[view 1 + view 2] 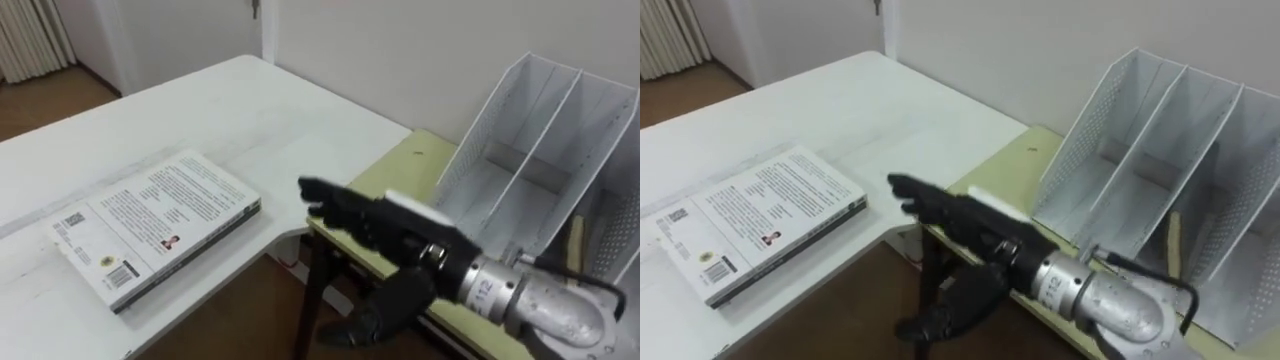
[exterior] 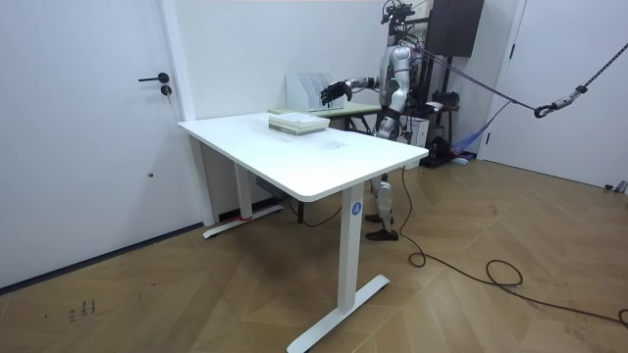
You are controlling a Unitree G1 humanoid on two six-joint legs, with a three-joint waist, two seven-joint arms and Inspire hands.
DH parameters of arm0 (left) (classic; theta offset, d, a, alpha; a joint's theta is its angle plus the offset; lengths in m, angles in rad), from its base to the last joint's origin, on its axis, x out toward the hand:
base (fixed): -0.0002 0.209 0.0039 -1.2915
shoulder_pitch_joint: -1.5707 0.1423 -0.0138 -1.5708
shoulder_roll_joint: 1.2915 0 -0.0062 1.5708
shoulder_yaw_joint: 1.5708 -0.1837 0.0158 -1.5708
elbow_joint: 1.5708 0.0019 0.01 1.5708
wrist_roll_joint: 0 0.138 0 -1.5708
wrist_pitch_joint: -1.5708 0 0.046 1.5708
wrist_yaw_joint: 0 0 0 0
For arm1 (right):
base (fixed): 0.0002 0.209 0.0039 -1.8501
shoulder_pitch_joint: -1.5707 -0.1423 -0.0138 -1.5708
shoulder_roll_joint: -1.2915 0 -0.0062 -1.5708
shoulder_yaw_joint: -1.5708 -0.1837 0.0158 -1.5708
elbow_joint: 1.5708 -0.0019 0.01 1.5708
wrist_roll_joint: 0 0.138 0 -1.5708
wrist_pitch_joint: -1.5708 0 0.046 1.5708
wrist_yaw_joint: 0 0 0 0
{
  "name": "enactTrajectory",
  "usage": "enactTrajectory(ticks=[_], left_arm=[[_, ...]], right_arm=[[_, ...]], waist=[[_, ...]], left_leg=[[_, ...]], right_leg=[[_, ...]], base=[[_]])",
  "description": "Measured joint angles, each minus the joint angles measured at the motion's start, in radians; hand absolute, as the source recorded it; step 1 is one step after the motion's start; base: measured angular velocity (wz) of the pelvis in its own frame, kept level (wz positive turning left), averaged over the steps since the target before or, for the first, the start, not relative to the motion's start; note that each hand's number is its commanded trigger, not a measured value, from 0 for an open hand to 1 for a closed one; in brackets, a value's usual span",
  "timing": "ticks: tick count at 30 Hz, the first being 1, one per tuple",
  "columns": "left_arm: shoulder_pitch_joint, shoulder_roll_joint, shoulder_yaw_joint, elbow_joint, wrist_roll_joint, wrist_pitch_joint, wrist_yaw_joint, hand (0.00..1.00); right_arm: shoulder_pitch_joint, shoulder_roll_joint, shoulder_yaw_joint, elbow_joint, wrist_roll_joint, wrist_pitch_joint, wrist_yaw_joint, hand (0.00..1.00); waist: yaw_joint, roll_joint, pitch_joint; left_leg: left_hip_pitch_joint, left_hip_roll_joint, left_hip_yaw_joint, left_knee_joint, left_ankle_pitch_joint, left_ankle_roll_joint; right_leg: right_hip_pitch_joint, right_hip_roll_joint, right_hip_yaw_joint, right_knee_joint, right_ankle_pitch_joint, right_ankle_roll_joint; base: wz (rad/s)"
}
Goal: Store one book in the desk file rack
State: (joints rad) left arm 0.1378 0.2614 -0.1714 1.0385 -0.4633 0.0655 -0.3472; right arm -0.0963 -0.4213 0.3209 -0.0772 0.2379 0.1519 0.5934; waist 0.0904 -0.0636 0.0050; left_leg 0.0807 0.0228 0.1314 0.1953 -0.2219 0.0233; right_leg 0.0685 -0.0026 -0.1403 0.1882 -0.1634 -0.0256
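We see the book (image 1: 158, 224) lying flat on the white desk (image 1: 250, 110), left of the file rack (image 1: 545, 160), while our right hand (image 1: 375, 225) reaches toward it with straight, empty fingers, apparently for a grasp.

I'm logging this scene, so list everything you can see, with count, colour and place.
book: one, white cover with print, flat on the white desk.
desk: one, white, left of the side table.
side table: one, yellow-green top, beside the desk.
file rack: one, white mesh, on the side table.
door: one, white, room view's left.
right hand: black, open, reaching towards the book, above the gap between the tables.
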Motion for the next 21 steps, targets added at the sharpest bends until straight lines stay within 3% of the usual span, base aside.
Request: enactTrajectory(ticks=[7, 9, 14, 19, 21], left_arm=[[-0.001, -0.009, -0.009, -0.001, -0.019, 0.0, 0.0, 0.0], [-0.004, -0.015, -0.008, 0.005, -0.014, 0.0, -0.01, 0.0], [0.007, -0.033, -0.005, 0.007, -0.016, -0.001, -0.007, 0.0], [0.022, -0.045, 0.025, 0.01, -0.014, -0.005, -0.001, 0.0], [0.033, -0.046, 0.032, 0.012, -0.014, -0.013, 0.02, 0.0]], right_arm=[[0.069, 0.065, 0.017, 0.265, -0.011, 0.011, 0.021, 0.0], [0.112, 0.085, 0.015, 0.366, -0.057, -0.009, 0.008, 0.0], [0.156, 0.124, 0.007, 0.628, -0.097, -0.019, -0.05, 0.0], [0.179, 0.166, -0.082, 0.861, -0.151, -0.04, -0.137, 0.0], [0.179, 0.187, -0.118, 0.979, -0.149, -0.076, -0.199, 0.0]], waist=[[0.014, 0.019, 0.0053], [0.014, 0.032, 0.0054], [-0.001, 0.054, -0.0009], [-0.015, 0.048, -0.0035], [-0.031, 0.039, -0.0077]], left_leg=[[-0.011, -0.003, -0.015, 0.003, 0.0, 0.001], [-0.016, -0.004, -0.024, 0.007, 0.0, 0.001], [-0.019, -0.006, -0.031, 0.007, 0.001, 0.002], [-0.02, -0.018, -0.039, 0.007, 0.002, 0.001], [-0.012, -0.021, -0.05, 0.01, 0.002, 0.002]], right_leg=[[0.0, -0.009, -0.026, -0.001, 0.0, 0.001], [0.0, -0.011, -0.038, -0.002, 0.001, 0.001], [0.001, -0.013, -0.054, -0.002, 0.0, 0.002], [0.004, -0.013, -0.052, -0.006, -0.006, 0.002], [0.023, -0.012, -0.056, -0.02, -0.006, 0.004]], base=[[0.07], [0.1], [0.04], [0.03], [0.15]])
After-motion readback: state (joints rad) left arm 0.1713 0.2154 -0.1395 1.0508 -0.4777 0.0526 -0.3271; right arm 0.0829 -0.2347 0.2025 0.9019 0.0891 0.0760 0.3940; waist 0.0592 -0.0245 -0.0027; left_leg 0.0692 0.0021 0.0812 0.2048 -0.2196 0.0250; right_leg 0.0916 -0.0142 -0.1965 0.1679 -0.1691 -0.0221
